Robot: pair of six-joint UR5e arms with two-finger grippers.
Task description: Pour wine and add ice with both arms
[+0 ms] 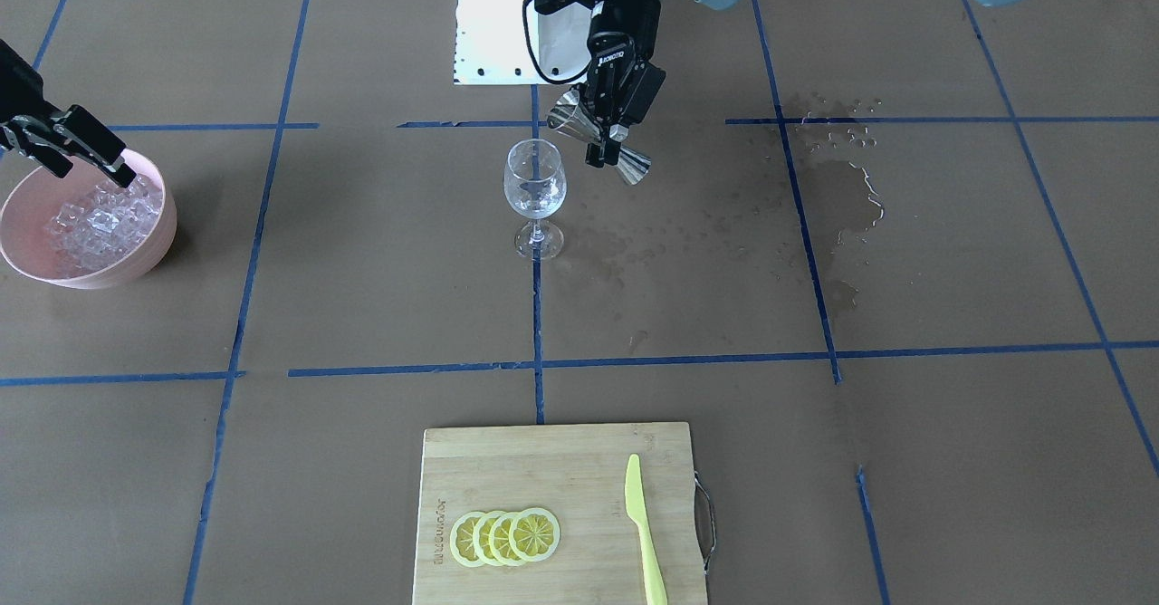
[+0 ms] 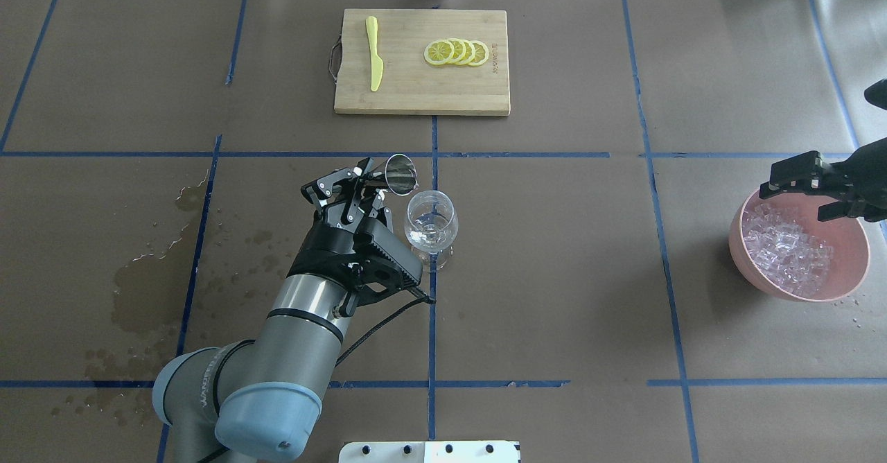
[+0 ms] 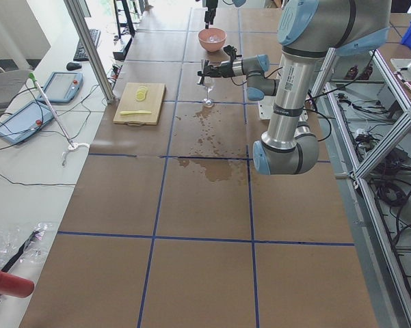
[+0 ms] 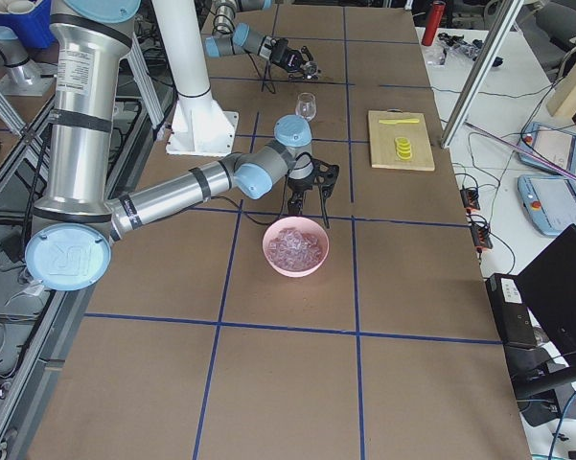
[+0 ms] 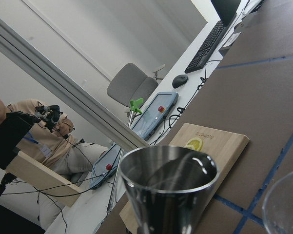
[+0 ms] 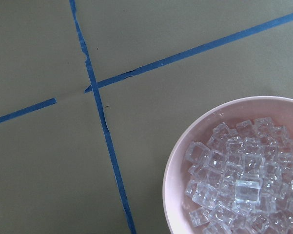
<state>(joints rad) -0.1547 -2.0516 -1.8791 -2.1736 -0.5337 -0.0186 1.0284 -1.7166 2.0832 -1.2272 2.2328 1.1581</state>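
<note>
My left gripper [image 1: 605,139] is shut on the waist of a steel jigger [image 2: 400,174], tilted with its mouth just beside the rim of the clear wine glass [image 2: 431,224]. The glass [image 1: 534,184] stands upright on a blue tape line; glints show in it. The left wrist view shows the jigger's mouth [image 5: 168,185]. Spilled wine shows as dark wet spots [image 2: 145,283] on the paper. My right gripper [image 2: 807,189] is open and empty over the near rim of a pink bowl [image 2: 797,290] full of clear ice cubes [image 6: 239,180].
A bamboo cutting board [image 2: 416,89] at the table's far side carries overlapping lemon slices [image 2: 457,52] and a yellow plastic knife [image 2: 374,61]. A wet puddle [image 1: 842,197] spreads on my left side. The white base plate [image 1: 493,25] is at my edge.
</note>
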